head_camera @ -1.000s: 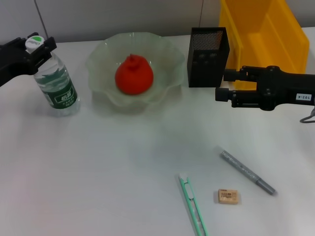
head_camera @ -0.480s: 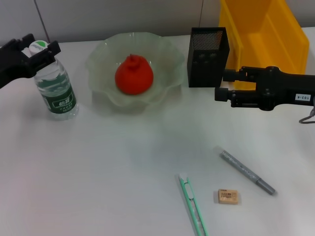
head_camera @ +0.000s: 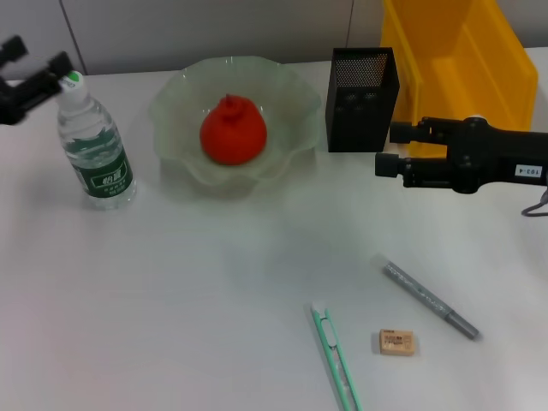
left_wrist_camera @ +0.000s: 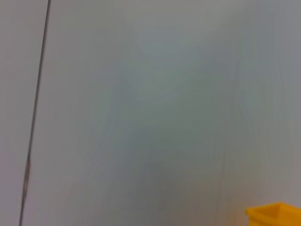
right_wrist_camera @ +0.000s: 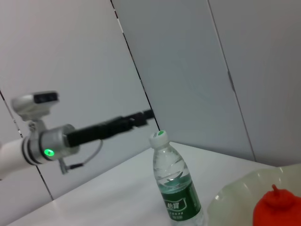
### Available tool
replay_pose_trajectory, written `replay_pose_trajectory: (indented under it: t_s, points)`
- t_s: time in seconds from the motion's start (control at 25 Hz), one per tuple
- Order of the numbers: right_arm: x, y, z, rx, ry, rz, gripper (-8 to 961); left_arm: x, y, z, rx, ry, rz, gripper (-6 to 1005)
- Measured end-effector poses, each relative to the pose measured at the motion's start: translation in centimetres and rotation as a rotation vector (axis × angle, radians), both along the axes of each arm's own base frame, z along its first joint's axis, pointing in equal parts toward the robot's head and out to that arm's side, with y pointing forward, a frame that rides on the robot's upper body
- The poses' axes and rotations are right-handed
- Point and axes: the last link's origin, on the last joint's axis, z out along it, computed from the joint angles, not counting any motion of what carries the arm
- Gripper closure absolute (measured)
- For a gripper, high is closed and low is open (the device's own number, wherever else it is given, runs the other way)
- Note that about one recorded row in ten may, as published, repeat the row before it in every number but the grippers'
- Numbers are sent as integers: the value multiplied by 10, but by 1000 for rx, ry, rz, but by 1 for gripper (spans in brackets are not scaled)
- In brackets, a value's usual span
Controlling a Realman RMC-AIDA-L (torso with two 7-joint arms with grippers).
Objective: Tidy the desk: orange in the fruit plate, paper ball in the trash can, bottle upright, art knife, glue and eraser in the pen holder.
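Left gripper (head_camera: 36, 58) fingers now off the upright bottle (head_camera: 93, 145), just beside cap.

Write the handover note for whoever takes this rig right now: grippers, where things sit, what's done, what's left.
Left gripper: open, apart from the bottle's cap, at the desk's far left.
Right gripper: beside the pen holder, holding nothing.
Done: bottle upright; orange in the fruit plate.
Left: eraser, the green art knife and the grey stick, probably the glue, lie on the near desk, all bound for the pen holder.
Paper ball: not visible; it may be in the trash can, whose inside is not fully shown.
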Motion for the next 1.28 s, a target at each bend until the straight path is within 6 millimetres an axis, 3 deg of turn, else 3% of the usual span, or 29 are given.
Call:
replay_pose_trajectory:
  t_s: [0.08,0.2,0.28,0.4,0.48,0.64,0.84,1.0,1.28]
  points:
    - [-4,2,4,13,-17,22,253,-3,-23,22,15,-25,-49,185]
    - [-9,4,7,19,-28,38,255,-5,-39,32,3,-33,-87,184]
    - [-20,9,14,4,-44,42,256,-10,-71,44,-62,-48,-154,184]
    - [-31,13,19,-11,-80,47,258,-14,-87,45,-118,-53,-183,184]
    - [-48,20,24,-38,-154,43,260,-21,-115,37,-235,-57,-224,185]
    - [-67,27,26,-72,-281,10,262,-27,-135,28,-313,-39,-244,185]
    - [-101,41,26,-128,-468,-63,266,-35,-153,18,-377,-4,-245,185]
    - [-139,52,28,-226,-596,-143,268,-39,-160,11,-416,39,-249,185]
    - [-175,63,13,-373,-772,-271,273,-39,-163,2,-464,79,-283,184]
